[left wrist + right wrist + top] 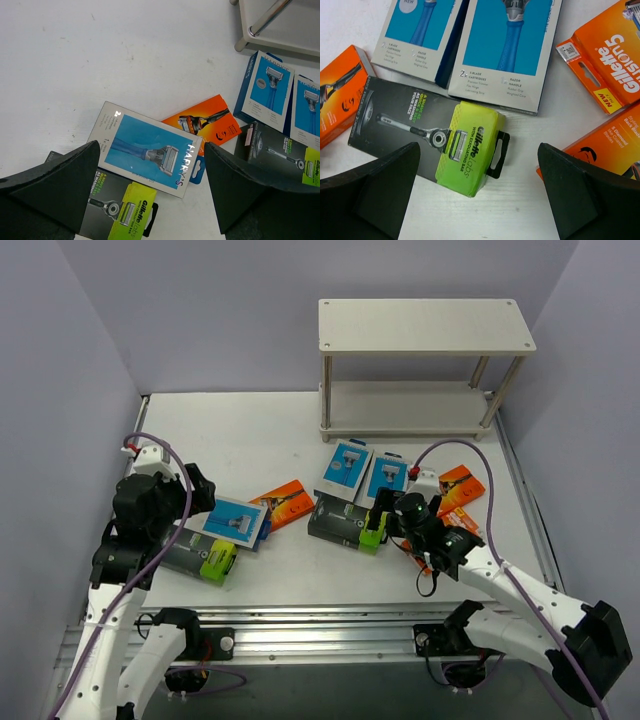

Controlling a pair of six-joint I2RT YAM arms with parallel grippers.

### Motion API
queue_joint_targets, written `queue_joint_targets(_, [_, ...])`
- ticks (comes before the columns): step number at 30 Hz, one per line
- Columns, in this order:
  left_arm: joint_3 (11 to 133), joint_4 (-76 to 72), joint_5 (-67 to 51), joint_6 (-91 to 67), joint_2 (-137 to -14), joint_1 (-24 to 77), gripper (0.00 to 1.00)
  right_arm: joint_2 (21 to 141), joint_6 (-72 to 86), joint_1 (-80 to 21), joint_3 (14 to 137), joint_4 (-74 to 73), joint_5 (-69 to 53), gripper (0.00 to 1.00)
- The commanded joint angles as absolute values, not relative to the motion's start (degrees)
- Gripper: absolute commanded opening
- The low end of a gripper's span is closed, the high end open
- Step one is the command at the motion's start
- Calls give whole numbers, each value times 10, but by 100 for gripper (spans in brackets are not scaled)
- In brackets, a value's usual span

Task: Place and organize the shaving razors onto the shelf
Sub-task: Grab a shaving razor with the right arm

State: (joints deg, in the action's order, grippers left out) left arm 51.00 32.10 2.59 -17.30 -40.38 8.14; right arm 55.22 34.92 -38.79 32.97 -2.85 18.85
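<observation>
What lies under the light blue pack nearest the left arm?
One orange pack sticks out from under its edge. The corner beneath is covered and cannot be seen.

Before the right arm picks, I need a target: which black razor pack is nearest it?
The black pack mid-table, next to two blue packs; the other black pack lies far left.

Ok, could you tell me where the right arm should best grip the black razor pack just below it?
Probably the raised lime-green end of the black pack, from straight above, the right gripper turned to span its long edges. The pack lies flat, and a blue pack crowds its far edge.
</observation>
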Motion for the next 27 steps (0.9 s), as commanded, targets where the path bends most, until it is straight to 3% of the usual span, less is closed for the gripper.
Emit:
queue_joint_targets(1, [523,301,10,-164,-403,78,93,568,384,-361,323,-6,185,100])
queue_joint_targets(7, [522,297,0,-165,-410,78,96,600,390,-275,311,29,83,97])
queue_joint_targets(27, [517,287,-47,-167,-416,78,97,616,444,-266,219,130,-3,96])
